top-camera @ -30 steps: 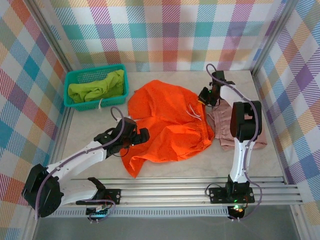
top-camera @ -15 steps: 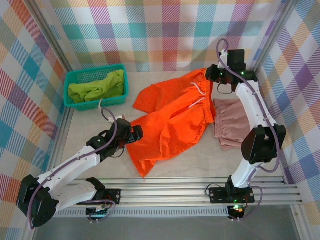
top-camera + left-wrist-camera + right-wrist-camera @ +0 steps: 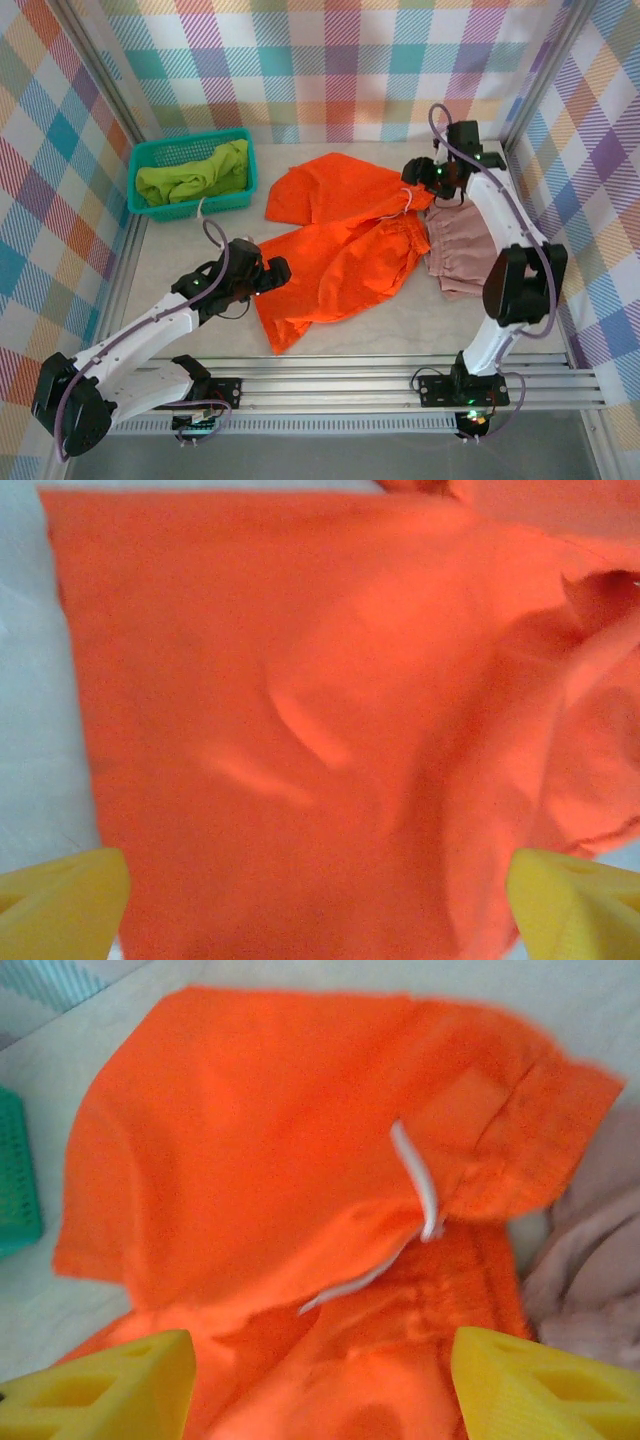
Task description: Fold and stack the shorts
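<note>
– Right gripper [image 3: 414, 180] state?
– Released. In the wrist view both yellow fingers [image 3: 100, 1385] sit wide apart with nothing clamped. The orange shorts [image 3: 300, 1160] are under them and the white drawstring [image 3: 415, 1175] is just ahead. That view is blurry, so I can't call contact.
– Left gripper [image 3: 270, 273]?
– Also released. Its fingers [image 3: 60, 905] straddle the near leg panel. Bare tabletop [image 3: 30, 680] shows past the panel's left edge.
– How does the cloth lie?
– Orange shorts are mid-tabletop, waistband at the right, legs running out left. So the long axis goes right to left across the top view. The far leg fans toward the teal basket [image 3: 180, 148] and the near leg angles toward the left arm's base. The waistband touches the pink shorts [image 3: 465, 250] and may overlap them. Green shorts [image 3: 195, 178] are in the basket, well apart.
– Who's nearer what?
– Right arm is nearer the waistband: elbow high, forearm out to the far side, wrist turned left, gripper right at the band. Left arm is low and diagonal, with its gripper at the near leg's left edge. My read is that each arm takes its own end.
</note>
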`<action>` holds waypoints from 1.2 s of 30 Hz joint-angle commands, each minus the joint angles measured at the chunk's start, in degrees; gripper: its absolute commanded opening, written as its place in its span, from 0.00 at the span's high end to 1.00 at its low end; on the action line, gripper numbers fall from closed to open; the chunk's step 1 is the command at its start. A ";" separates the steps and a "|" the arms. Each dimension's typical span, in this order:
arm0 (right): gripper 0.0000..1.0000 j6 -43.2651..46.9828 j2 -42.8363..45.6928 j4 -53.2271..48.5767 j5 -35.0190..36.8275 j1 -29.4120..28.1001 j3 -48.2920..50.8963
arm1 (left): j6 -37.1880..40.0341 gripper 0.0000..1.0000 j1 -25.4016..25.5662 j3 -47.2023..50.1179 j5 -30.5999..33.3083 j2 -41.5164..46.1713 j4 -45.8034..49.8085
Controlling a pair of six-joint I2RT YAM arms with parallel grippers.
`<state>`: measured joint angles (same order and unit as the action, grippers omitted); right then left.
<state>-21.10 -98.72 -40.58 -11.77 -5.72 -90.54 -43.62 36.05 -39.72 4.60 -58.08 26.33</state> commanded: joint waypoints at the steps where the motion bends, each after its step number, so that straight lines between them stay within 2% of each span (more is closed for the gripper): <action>1: 0.29 -3.64 5.87 4.80 -7.48 -1.40 6.39 | -4.94 0.06 1.75 2.42 -6.98 1.17 4.75; 7: 0.27 -4.04 8.50 7.81 -8.09 -6.13 15.86 | -6.31 0.09 5.05 4.16 -8.62 -1.84 8.34; 11: 0.25 -3.87 7.14 9.05 -7.48 -9.06 18.31 | -5.25 0.09 5.31 3.88 -5.51 -5.27 9.09; 15: 0.24 -5.24 4.71 10.17 -7.99 -10.69 19.00 | -3.47 0.11 4.43 3.88 -4.16 -8.52 5.00; 22: 0.24 -6.24 2.66 10.33 -7.64 -12.48 19.56 | 1.10 0.19 0.23 1.98 -1.86 -16.17 4.09; 27: 0.24 -6.49 2.87 10.34 -7.82 -13.39 20.44 | 2.61 0.39 -5.07 1.76 0.55 -16.77 2.99; 33: 0.24 -7.22 3.18 10.92 -8.17 -14.20 22.65 | 3.73 0.66 -10.95 1.23 -0.78 -18.26 -0.46; 36: 0.24 -7.44 3.74 11.27 -8.20 -14.40 23.86 | 3.71 0.67 -12.22 0.55 -2.67 -20.48 -2.49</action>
<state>-27.88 -95.85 -30.39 -18.76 -19.59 -67.77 -40.82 24.86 -37.58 3.44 -76.71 26.50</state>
